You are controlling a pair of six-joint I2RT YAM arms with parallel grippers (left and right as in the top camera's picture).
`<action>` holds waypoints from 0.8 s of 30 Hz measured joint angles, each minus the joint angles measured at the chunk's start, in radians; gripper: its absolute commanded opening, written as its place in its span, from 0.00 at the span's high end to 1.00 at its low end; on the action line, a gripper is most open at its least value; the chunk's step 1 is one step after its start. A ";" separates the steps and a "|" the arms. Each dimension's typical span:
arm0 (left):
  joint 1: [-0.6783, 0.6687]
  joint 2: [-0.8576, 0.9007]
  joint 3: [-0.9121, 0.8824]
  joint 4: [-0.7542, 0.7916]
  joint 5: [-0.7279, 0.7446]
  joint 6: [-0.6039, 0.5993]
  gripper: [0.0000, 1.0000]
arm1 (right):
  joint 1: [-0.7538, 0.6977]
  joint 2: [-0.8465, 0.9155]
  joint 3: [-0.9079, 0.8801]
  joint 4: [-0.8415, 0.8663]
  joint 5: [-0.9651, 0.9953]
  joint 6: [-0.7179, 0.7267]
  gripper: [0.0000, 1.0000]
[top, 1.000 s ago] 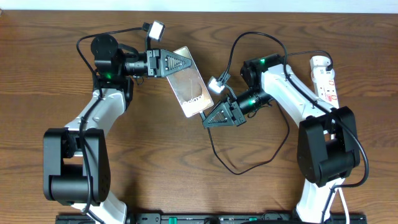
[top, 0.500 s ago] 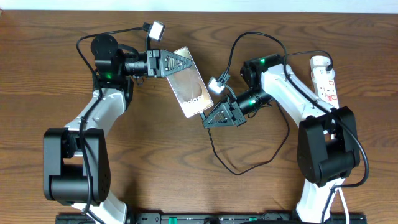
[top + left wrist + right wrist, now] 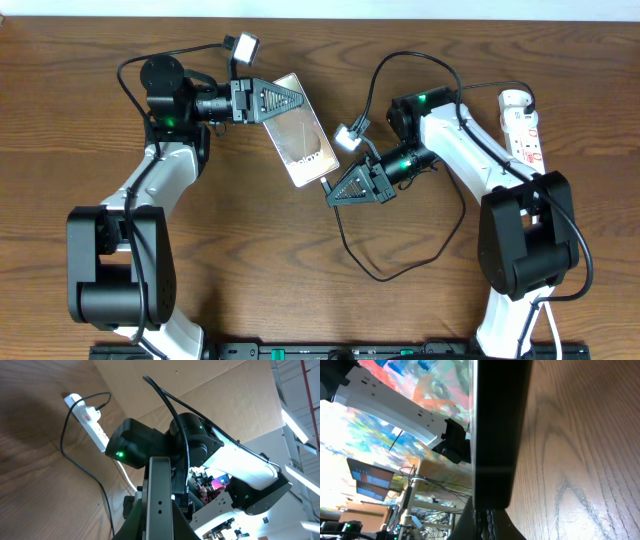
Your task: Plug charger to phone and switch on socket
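Observation:
The phone, a glossy slab with white lettering, is held tilted above the table in the overhead view. My left gripper is shut on its far end. In the left wrist view its grey edge sits between the fingers. My right gripper is shut on the plug tip of the black charger cable, at the phone's near end. In the right wrist view the plug meets the phone's dark edge; I cannot tell whether it is seated. The white socket strip lies at the far right.
The black cable loops over the table in front of the right arm and arcs behind it to the strip. The strip also shows in the left wrist view, with the cable running from it. The wooden table lies under all of this.
My left arm has shifted slightly left and the phone's far end has moved a little with it. The right arm and the cable have not moved.

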 measured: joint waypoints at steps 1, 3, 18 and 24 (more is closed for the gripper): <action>0.000 0.000 0.000 0.000 0.000 0.000 0.92 | 0.000 0.000 0.000 0.000 0.000 0.000 0.99; 0.000 0.000 0.000 0.000 0.000 0.000 0.93 | 0.002 0.000 0.000 0.000 -0.001 0.000 0.99; 0.000 0.000 0.000 -0.009 0.000 0.000 0.93 | 0.008 0.000 0.000 0.004 -0.022 0.000 0.99; 0.000 0.000 0.000 -0.019 0.000 0.001 0.93 | 0.008 0.000 0.000 0.008 -0.023 0.000 0.99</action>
